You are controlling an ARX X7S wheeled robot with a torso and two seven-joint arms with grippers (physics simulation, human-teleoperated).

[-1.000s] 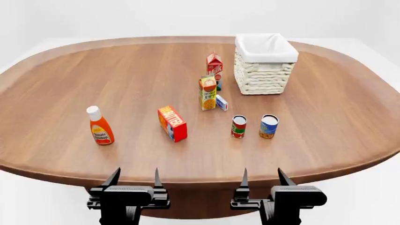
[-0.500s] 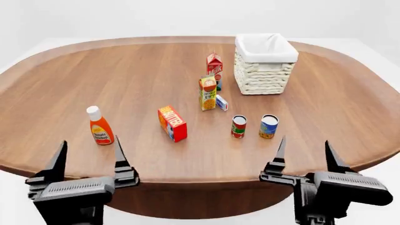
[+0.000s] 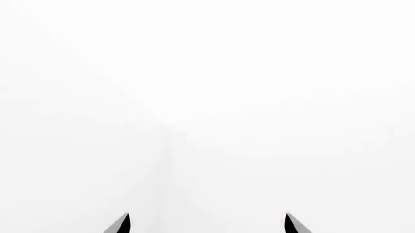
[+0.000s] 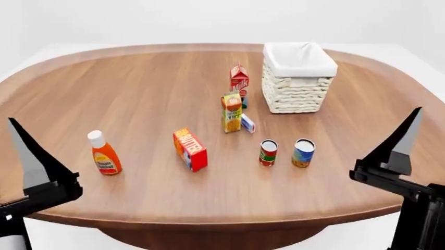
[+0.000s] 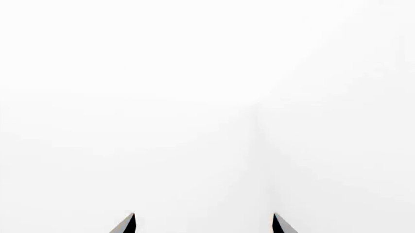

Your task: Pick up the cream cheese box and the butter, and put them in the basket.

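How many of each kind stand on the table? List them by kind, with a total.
Cartons: 2, milk carton, orange juice carton
Boxes: 2, butter, cream cheese box
Cans: 2, red can, blue can
Bottles: 1, ketchup bottle
Baskets: 1, basket
Total: 8

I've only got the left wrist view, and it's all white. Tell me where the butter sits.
Observer: In the head view, the butter is on the table, between the ketchup bottle and the red-labelled can.
Operator: Now place the cream cheese box.
Observer: The cream cheese box is right beside the orange juice carton, on the carton's right.
Operator: Give me the basket.
Observer: The basket stands farther back, to the right of the milk carton.
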